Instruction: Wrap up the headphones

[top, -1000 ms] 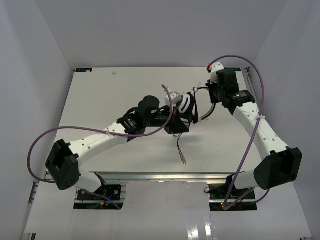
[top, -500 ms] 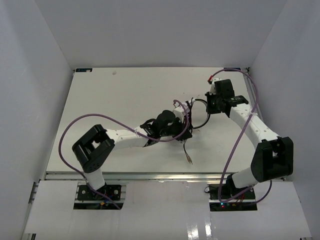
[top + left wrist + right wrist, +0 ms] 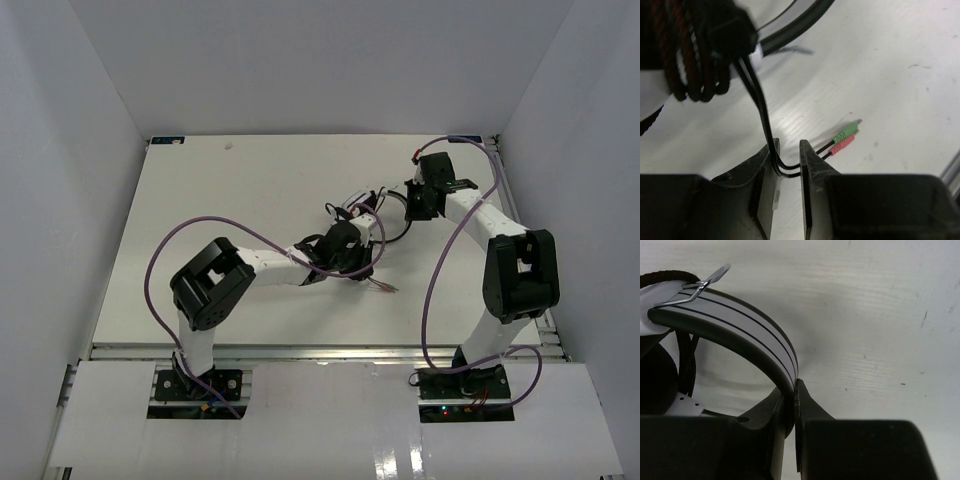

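The headphones (image 3: 362, 212) lie at the table's middle, with cable wound round them. In the left wrist view the wound red-and-black cable (image 3: 690, 60) hangs at top left. Two thin black strands (image 3: 760, 100) run taut from it down into my left gripper (image 3: 788, 150). Its jaws stand a little open round the strands. The green and pink plugs (image 3: 845, 139) lie just past the fingers, and they also show in the top view (image 3: 385, 288). My right gripper (image 3: 790, 390) is shut on the white striped headband (image 3: 740, 325); it sits right of the headphones (image 3: 408, 205).
White enclosure walls stand round the table (image 3: 200, 180). Purple arm cables (image 3: 440, 270) loop over the left arm (image 3: 200, 225) and beside the right arm. The right arm's elbow (image 3: 520, 275) stands high near the table's right edge.
Both arms have folded in toward the middle. My left gripper has come down beside the headphones with the cable, and the plug end has moved up and to the right. The right gripper still holds the headband.
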